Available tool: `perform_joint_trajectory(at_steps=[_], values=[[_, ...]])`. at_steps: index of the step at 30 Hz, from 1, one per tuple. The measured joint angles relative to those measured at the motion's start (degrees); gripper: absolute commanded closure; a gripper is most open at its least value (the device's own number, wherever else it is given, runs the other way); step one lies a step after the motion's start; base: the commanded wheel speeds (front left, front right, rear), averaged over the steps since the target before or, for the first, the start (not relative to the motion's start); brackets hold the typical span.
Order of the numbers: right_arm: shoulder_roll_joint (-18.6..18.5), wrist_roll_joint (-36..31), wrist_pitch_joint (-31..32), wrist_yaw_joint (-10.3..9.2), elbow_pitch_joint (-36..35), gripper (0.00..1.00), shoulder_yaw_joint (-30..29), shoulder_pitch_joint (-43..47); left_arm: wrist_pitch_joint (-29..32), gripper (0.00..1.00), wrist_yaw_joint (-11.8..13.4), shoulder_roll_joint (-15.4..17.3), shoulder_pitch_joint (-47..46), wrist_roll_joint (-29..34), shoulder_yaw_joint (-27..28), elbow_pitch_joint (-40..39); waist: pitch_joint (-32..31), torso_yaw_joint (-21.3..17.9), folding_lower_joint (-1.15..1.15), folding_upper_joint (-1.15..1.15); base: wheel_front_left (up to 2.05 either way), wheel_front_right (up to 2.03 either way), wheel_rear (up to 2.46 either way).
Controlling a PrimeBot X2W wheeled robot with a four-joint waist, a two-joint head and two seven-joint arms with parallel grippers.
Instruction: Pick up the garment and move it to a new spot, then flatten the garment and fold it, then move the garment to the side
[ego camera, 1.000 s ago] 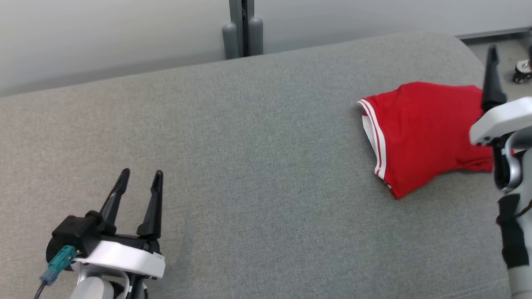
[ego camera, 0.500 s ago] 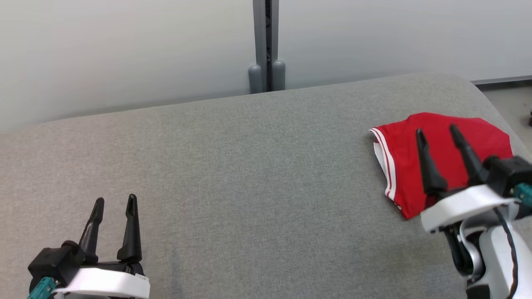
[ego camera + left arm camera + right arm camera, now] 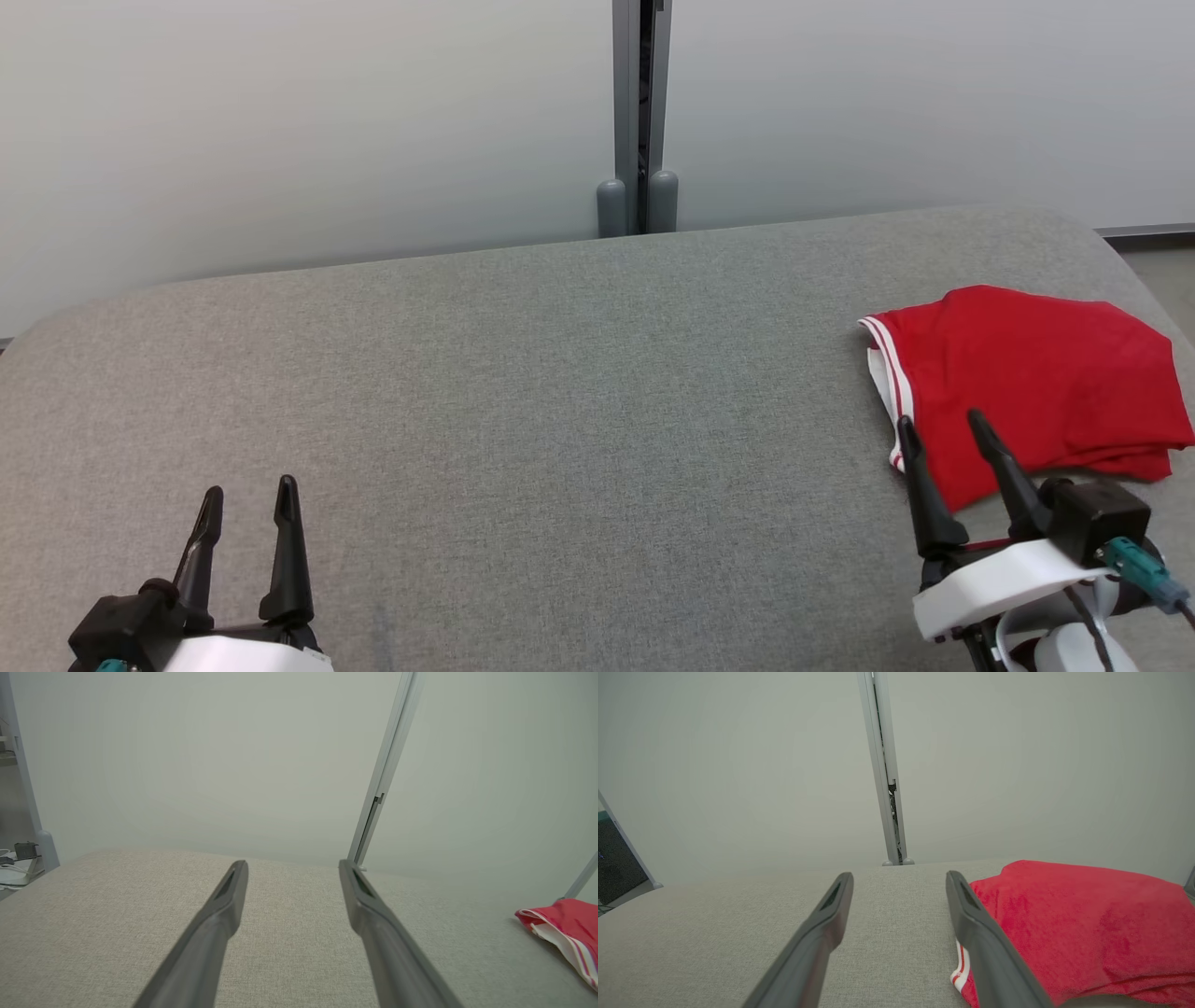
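Red garment (image 3: 1036, 373) lies at the right end of the grey padded surface (image 3: 560, 420).
Head view: the left pincer (image 3: 250, 485) is over the surface's near left part and the right pincer (image 3: 939, 418) over its near right part, both with fingers apart and empty. Left wrist view: the garment is at the surface's right edge. Right wrist view: its striped hem is just beside one finger.

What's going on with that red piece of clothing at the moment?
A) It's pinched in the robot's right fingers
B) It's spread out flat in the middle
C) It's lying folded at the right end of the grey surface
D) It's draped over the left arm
C: the red garment lies folded on the grey fabric-covered surface near its right end, and the right fingers stand apart with nothing pinched between them.
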Motion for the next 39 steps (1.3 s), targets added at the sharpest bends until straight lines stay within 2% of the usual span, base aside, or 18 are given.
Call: perform_joint_trajectory(at_steps=[17, 37, 38, 39], values=[[1.9, -1.0, -2.0, 0.0, 1.4, 0.0, 2.4, 0.1, 0.0, 0.0, -1.6, -2.2, 0.2, 3.3, 2.4, 1.7, 0.0, 0.1, 0.0, 0.0, 0.0, 0.0, 0.0], [2.2, -0.9, -2.1, 0.0, 1.8, 0.0, 3.1, -0.2, 0.0, 0.0, -2.2, -2.7, 0.1, 4.1, 3.2, 2.3, 0.0, 0.3, 0.0, 0.0, 0.0, 0.0, 0.0], [2.3, -0.9, -2.1, 0.0, 2.0, 1.0, 3.0, 0.0, 0.0, 1.0, -2.3, -2.8, 0.1, 4.1, 3.2, 2.6, 0.0, 0.3, 0.0, 0.0, 0.0, 0.0, 0.0], [2.4, -0.9, -2.0, 0.0, 2.4, 1.0, 3.1, 0.4, 0.0, 1.0, -2.3, -3.0, 0.2, 4.1, 3.1, 3.1, 0.0, 0.3, 0.0, 0.0, 0.0, 0.0, 0.0]])
